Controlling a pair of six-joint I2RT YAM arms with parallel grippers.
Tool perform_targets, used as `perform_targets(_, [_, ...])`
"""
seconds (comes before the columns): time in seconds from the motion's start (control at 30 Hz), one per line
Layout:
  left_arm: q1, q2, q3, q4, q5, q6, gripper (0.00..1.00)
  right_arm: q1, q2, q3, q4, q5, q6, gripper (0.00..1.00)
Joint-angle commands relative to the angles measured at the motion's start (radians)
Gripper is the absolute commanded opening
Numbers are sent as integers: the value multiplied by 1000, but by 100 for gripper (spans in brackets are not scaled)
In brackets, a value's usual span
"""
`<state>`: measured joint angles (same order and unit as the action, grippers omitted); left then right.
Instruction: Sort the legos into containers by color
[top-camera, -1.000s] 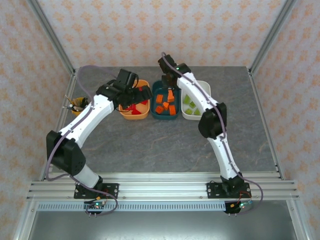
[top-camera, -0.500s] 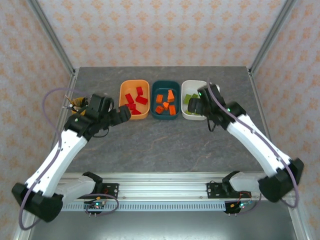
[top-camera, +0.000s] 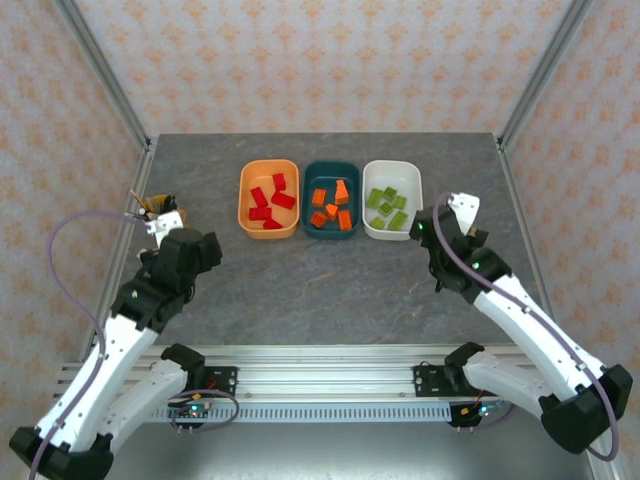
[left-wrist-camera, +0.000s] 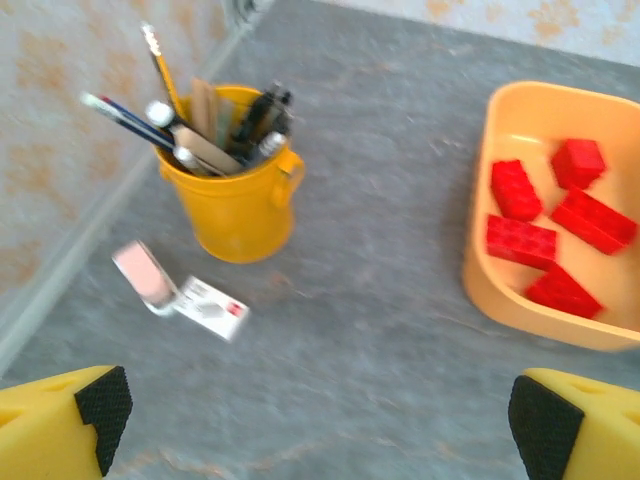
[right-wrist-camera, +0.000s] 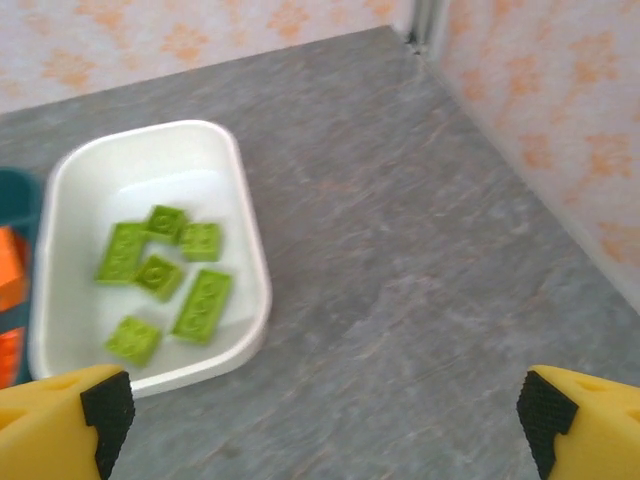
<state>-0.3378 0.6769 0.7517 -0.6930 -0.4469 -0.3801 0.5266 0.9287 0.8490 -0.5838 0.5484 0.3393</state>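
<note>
The legos (top-camera: 332, 205) are being kept inside the three containers lined up at the far side of the tabletop (top-camera: 330, 290). The red bricks (left-wrist-camera: 545, 215) are being held by the light orange tub (top-camera: 268, 233), the orange bricks by the dark teal tub (top-camera: 331, 166) in the middle, and the yellow-green bricks (right-wrist-camera: 165, 285) by the white tub (right-wrist-camera: 250, 250). Every brick in view is lying in a tub with others of its own color, so the sorting is being judged as finished, or very nearly so. The left fingers (left-wrist-camera: 55, 425) are being held spread wide with nothing between them, above bare tabletop between the yellow cup of pens (left-wrist-camera: 235, 205) and the light orange tub. The right fingers (right-wrist-camera: 585, 420) are likewise being held released and empty, near the white tub. Little is being called for next beyond a check for any stray brick and the parking of both arms well apart from the tubs. The bricks are being seen as small, flat, studded pieces of glossy hard plastic, square or oblong. The tubs are being seen as smooth, shallow, rounded-rectangular plastic, and the tabletop as a matte, mottled grey surface like stone.
</note>
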Motion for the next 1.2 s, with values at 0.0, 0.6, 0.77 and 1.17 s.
perform_targets(0.0, [6,-86,-149,260,-145,231,100,-9,-100,-196,318,162,-173,100])
perform_targets(0.6, [249,462,-379,1040,165,344,100,-393,268,-488,1068,-306,-383,100])
perform_targets(0.77, [276,673,-287,1211,247,366,100,-466,428,-447,1258,-419,-380,100])
perform_targets(1.17, [289,824,-336,1461,314,379,100,-519,589,-447,1383,-512,-355,100])
